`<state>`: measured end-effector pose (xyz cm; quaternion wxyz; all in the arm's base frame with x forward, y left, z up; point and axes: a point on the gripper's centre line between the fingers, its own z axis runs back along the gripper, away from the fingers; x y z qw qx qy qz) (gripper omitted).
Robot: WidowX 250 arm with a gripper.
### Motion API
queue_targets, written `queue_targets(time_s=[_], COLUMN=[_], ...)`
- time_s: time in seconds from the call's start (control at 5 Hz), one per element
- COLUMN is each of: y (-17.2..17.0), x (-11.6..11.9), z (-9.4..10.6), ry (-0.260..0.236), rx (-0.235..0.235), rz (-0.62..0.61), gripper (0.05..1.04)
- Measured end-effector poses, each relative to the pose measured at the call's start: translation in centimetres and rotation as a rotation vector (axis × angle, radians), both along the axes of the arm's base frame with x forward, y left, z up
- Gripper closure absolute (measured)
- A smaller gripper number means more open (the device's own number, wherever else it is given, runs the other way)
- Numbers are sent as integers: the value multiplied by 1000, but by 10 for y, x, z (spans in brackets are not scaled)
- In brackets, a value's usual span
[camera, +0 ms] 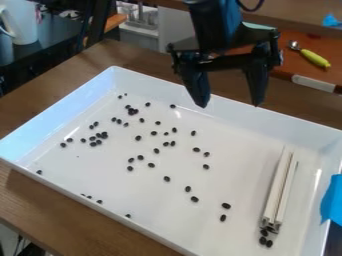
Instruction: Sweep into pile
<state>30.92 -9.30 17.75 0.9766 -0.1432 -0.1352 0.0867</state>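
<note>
The black gripper (228,102) hangs above the far wall of a white tray (40,180), its two fingers wide apart with nothing between them. Small black beans (151,165) lie scattered over the tray floor, mostly in its left and middle parts, with small clusters toward the left and a few near the front wall. At the tray's right side lies a long white bar-shaped tool (278,192), to the right of the gripper and lower in the view. Several beans are bunched at the tool's near end.
Blue tape (332,200) covers part of the tray's right wall. Behind the tray, a spoon with a yellow-green handle (314,58) rests on an orange-brown surface. A white pitcher (20,22) stands at the upper left. Brown wooden table (40,107) surrounds the tray's left side.
</note>
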Motion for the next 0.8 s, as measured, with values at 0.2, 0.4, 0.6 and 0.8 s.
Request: queue_targets(time_s=[0.2,0.4,0.6,0.8], y=[1,-11,-22,-34], x=[-2,3,11,14], z=[-15,-42,-58,-76], ry=[45,92,81,83], rx=[11,57,72,106], rz=[7,40,74,79], gripper=[83,83,83,83])
